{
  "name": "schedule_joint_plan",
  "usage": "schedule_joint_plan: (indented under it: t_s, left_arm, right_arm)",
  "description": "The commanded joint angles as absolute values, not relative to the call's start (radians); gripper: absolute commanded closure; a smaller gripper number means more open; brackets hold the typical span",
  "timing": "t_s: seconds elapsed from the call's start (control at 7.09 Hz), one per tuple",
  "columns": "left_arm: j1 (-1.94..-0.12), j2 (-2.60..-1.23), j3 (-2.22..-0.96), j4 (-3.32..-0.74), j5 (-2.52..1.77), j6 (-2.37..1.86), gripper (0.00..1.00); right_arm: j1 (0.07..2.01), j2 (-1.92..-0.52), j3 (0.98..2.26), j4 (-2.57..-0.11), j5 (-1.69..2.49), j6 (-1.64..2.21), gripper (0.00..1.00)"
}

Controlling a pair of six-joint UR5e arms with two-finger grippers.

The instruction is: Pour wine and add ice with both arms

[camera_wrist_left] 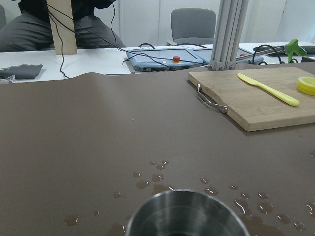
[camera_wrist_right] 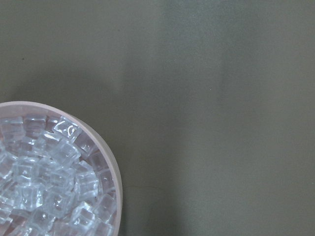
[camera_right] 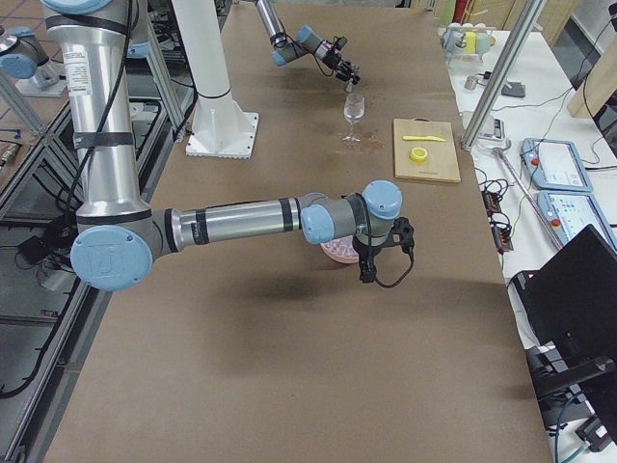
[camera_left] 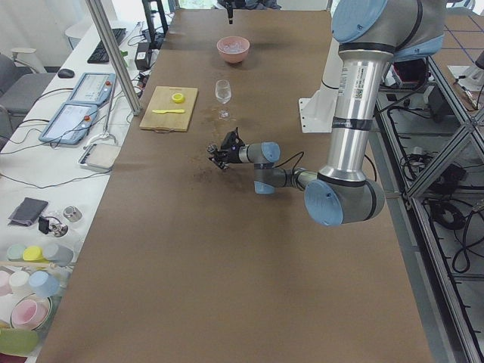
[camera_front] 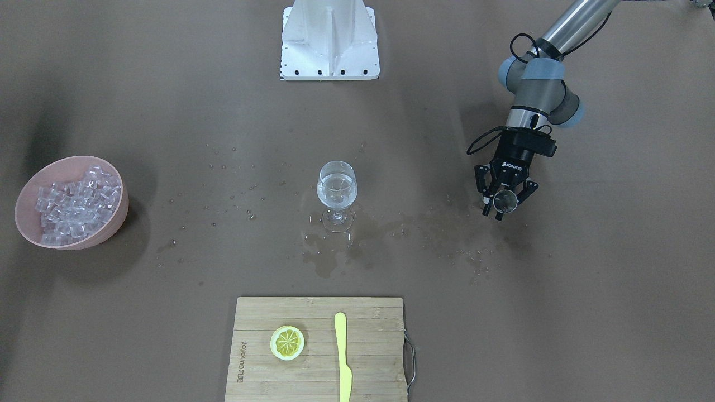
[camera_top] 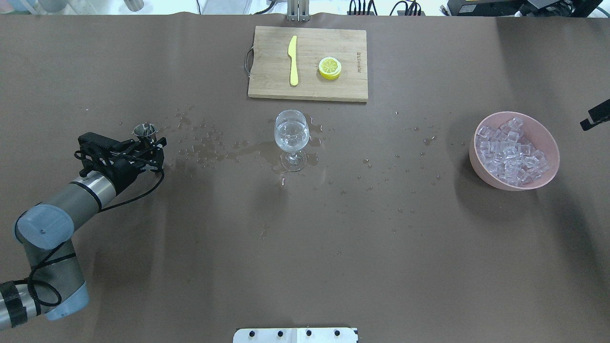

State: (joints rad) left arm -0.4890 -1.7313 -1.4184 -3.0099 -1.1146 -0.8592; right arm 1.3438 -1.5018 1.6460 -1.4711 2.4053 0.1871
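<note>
- While reaching low at the left side of table (camera_front: 586,312), grips a steel cup (camera_front: 506,201) in left gripper (camera_front: 505,206), both fingers pressed on its sides, mouth facing up.
- Cannot tell whether cup's base touches table or hangs just above it.
- From the left wrist, shows only cup's rim at the bottom edge, with wet spots on the brown cover past it.
- Stands well apart from glass (camera_front: 336,195), with scattered drops (camera_front: 452,234) and damp patches between.
- At table's middle: glass upright, wine (camera_front: 336,187) filling part of its bowl-shaped top, puddle (camera_front: 324,259) spread around its foot.
- Past glass, toward the operators' edge: board (camera_front: 368,335) carrying lemon slice (camera_front: 287,342) and yellow knife (camera_front: 342,363), side by side, not touching.
- Far over on the right side: pink bowl (camera_front: 111,226), ice (camera_front: 72,204) heaped inside and filling much of it.
- Near bowl, pointing down: right gripper (camera_right: 368,272). From the right wrist, takes in only bowl's rim, ice and bare cover, so cannot tell whether its fingers are spread or closed.
- At the robot's edge, opposite board: white pedestal (camera_front: 329,50).
</note>
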Motion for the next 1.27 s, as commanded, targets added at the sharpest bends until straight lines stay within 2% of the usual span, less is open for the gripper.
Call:
schedule_joint_plan:
  t_s: [0.0, 0.42, 0.56, 0.85, 1.13]
  left_arm:
    - [-0.506, -1.735, -1.43, -3.005, -1.152, -0.859, 1.0]
    - [-0.531, -1.804, -1.474, -3.002, -1.15, -0.861, 1.0]
    - [-0.532, -1.846, -1.482, -2.988, -1.152, -0.861, 1.0]
    - [-0.552, -1.881, -1.579, -2.833, -1.304, -0.845, 1.0]
    - [-0.558, -1.908, -1.597, -2.758, -1.319, -0.842, 1.0]
  right_arm:
    - [1.344, -1.502, 1.64, -1.471, 2.405, 0.187, 0.0]
    - [1.342, -1.502, 1.611, -1.438, 2.405, 0.187, 0.0]
    - [1.342, -1.502, 1.561, -1.364, 2.405, 0.189, 0.0]
    - [1.342, -1.502, 1.552, -1.333, 2.408, 0.19, 0.0]
    - [1.342, -1.503, 1.551, -1.333, 2.444, 0.19, 0.0]
